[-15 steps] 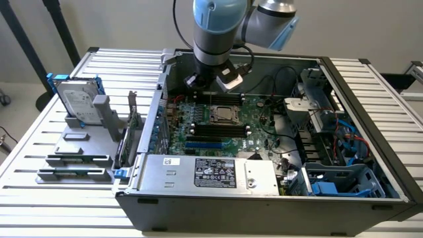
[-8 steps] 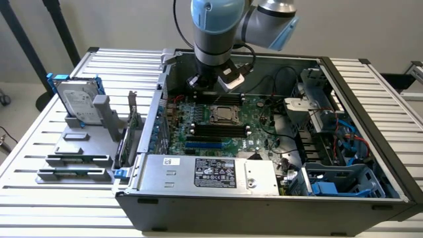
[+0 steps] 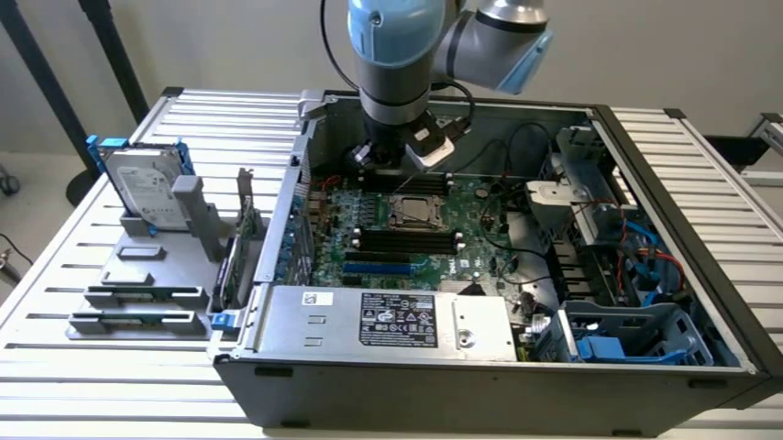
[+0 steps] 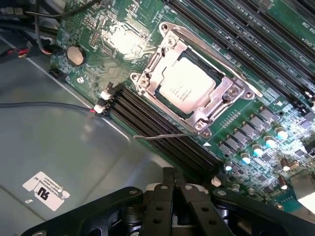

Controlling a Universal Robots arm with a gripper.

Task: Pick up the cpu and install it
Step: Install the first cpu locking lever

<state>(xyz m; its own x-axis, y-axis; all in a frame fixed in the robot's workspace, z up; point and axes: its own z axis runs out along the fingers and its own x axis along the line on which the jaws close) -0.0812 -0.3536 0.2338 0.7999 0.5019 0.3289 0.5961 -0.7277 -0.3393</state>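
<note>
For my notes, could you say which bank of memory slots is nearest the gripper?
The bank beside the grey case panel, just ahead of the gripper; the other bank lies beyond the chip.

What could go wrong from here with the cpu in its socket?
1. The lever beside the cpu seems unlatched, so the chip may not be clamped.
2. The shut end effector hovers near the memory slots; a downward slip could strike them.
3. The black cable lies loose nearby and might snag.
</note>
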